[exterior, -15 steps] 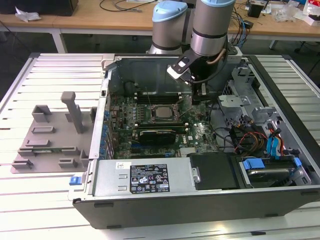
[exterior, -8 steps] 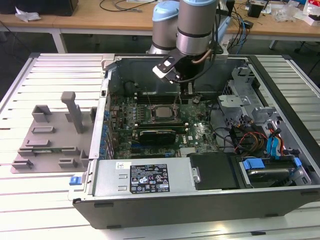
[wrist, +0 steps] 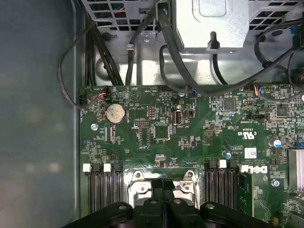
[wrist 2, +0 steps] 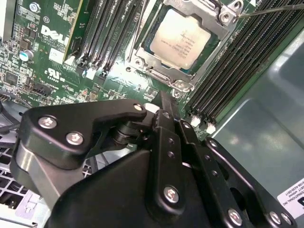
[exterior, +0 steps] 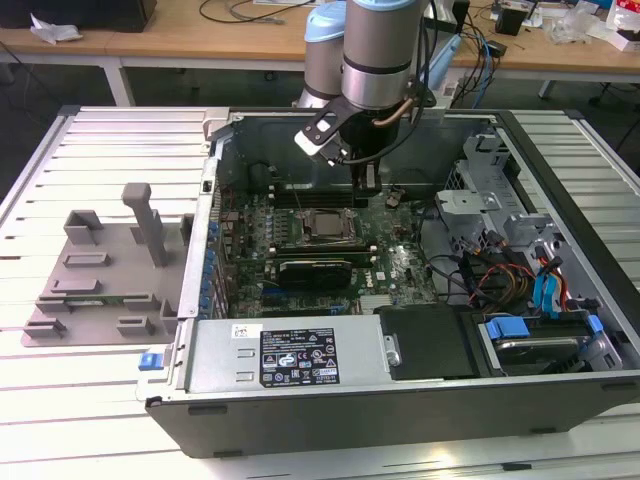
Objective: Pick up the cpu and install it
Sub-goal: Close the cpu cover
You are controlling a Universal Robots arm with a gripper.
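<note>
The cpu (wrist 2: 181, 37), a flat square chip with a silver-grey top, lies in the motherboard socket, and the socket's metal frame (wrist 2: 156, 71) surrounds it. In the exterior view the cpu (exterior: 324, 224) is in the middle of the open computer case. My gripper (exterior: 368, 186) hangs just above the green motherboard (wrist: 156, 128), beside the socket on its far side and apart from the chip. Its black fingers (wrist 2: 164, 111) are pressed together with nothing between them. In the first wrist view the gripper (wrist: 163, 184) covers part of the socket frame (wrist: 137, 188).
A black graphics card (exterior: 315, 268) sits just in front of the socket. Memory slots (wrist 2: 237, 66) flank the socket. Cables (wrist: 142, 52) and a drive cage (exterior: 480, 180) fill the exterior view's right of the case. A grey plastic tray (exterior: 90, 270) lies outside at the left.
</note>
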